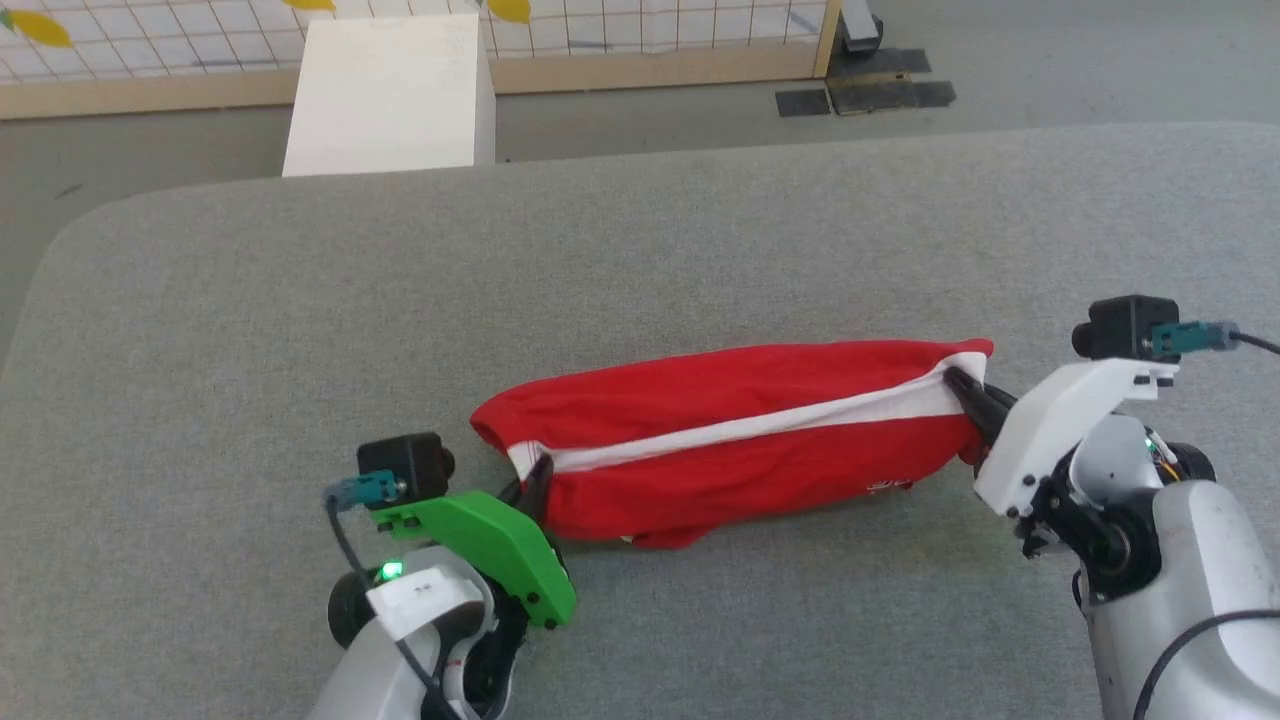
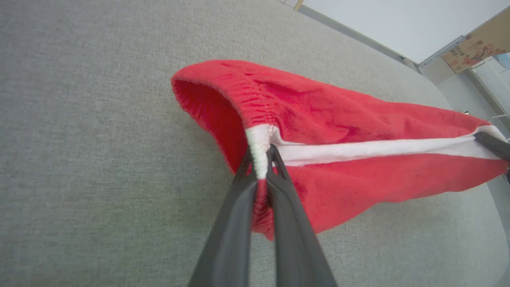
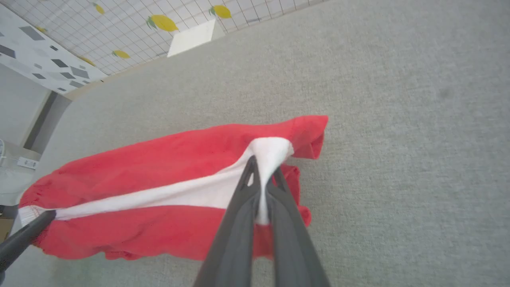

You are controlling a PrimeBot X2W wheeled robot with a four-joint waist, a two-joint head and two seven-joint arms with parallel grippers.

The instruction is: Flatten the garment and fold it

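Now, garment (image 1: pixel 740 440): red shorts, centre of the head view, on the grey worktop (image 1: pixel 700 250), long axis running from lower left up to the right.
Span: pulled out lengthwise between the two end effectors, one at each end.
White stripe (image 1: pixel 750 425): faces up, runs nearly straight from one grip to the other, fairly taut.
Left end effector (image 1: pixel 535 475): lower left of centre in the head view, jaws closed on the stripe's end at the waistband (image 2: pixel 255 95). In the left wrist view, white fabric is pinched between both fingers.
Waistband: gathered, gaping open to the left of the left grip, inside of the shorts visible.
Right end effector (image 1: pixel 965 385): right of the head view, jaws clamped on the other end of the stripe at the leg hem (image 3: pixel 310 135). In the right wrist view, white fabric is bunched between the fingers.
Leg hem: red corner sticks out past the right grip, toward the upper right of the right wrist view.
Red fabric: wrinkled, hanging slack on both sides of the stripe; lower edge sags, seems to rest on the worktop.
Background: white box (image 1: pixel 390 95) beyond the worktop, upper left of the head view.
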